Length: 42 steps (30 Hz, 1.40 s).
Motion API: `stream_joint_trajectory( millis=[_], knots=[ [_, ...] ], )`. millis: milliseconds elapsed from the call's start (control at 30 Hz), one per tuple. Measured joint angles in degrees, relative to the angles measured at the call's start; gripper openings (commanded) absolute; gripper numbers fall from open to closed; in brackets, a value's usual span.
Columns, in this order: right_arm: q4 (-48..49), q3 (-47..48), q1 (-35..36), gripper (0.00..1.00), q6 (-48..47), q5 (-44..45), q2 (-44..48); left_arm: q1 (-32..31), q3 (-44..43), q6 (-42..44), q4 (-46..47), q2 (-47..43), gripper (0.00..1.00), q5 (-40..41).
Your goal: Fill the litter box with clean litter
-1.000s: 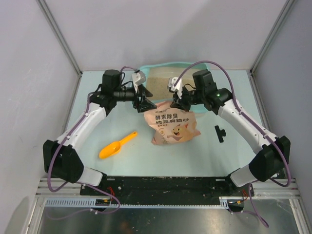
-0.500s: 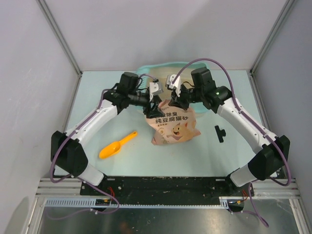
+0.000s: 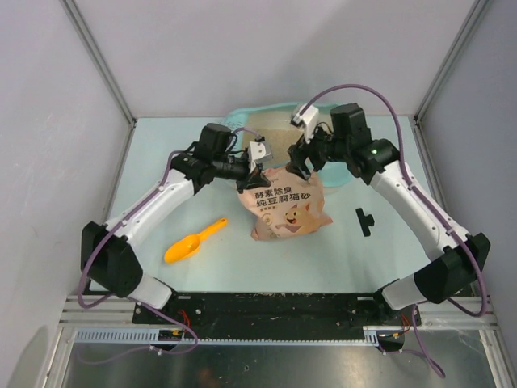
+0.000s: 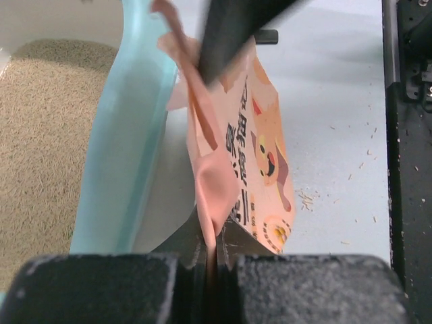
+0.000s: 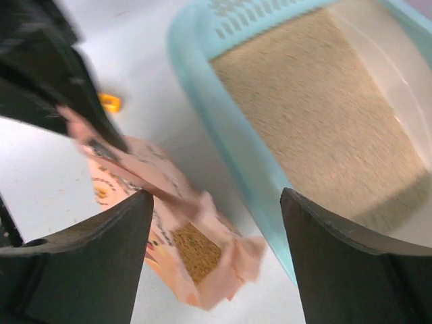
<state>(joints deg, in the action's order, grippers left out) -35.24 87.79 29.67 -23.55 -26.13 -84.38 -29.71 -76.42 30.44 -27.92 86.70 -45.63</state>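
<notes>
Litter box (image 4: 125,148), the big light-teal plastic tray w/ rounded corners, sits at the far side of the table behind both arms. A bed of clean litter (image 5: 317,108), fine beige granules, covers its floor. Just this side of its near wall stands the pink-orange plastic bag (image 3: 287,212), cartoon cat on front, top torn open, more granules showing inside. Left gripper (image 4: 211,246) is pinched tight on the bag's top edge, film squeezed flat btwn the jaws. Right gripper (image 5: 214,196) hangs above the bag mouth, jaws spread, nothing in them. Key relation: box lies beyond the bag, away from the bases, its wall running alongside the bag's face, so the mouth must tip over that wall, away from the robot. Left arm has the hold, so prob. it leads the lift; right looks free to take the opposite corner. Orange plastic scoop (image 3: 194,241) lies well apart, left side.
</notes>
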Motion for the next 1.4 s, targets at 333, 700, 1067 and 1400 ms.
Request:
stream_joint_trajectory(
  millis=[333, 700, 1067, 1400],
  knots=[
    [-9.14, 4.63, -2.69, 0.86, 14.25, 13.27, -2.14, 0.00, 3.91, -0.02, -1.38, -5.60, 0.00, 1.95],
    [-14.60, 4.02, -3.69, 0.86, 19.98, 12.72, -5.14, 0.00, 4.44, -0.02, -1.33, -6.03, 0.00, 1.97],
    [-16.81, 1.79, -0.26, 0.87, 23.32, 17.22, -6.97, 0.00, 4.44, 0.00, -1.33, -6.10, 0.00, 1.99],
    [-17.53, 3.08, 2.34, 0.89, 27.58, 29.16, -12.28, 0.00, 4.50, 0.13, -1.14, -6.12, 0.00, 2.56]
  ],
)
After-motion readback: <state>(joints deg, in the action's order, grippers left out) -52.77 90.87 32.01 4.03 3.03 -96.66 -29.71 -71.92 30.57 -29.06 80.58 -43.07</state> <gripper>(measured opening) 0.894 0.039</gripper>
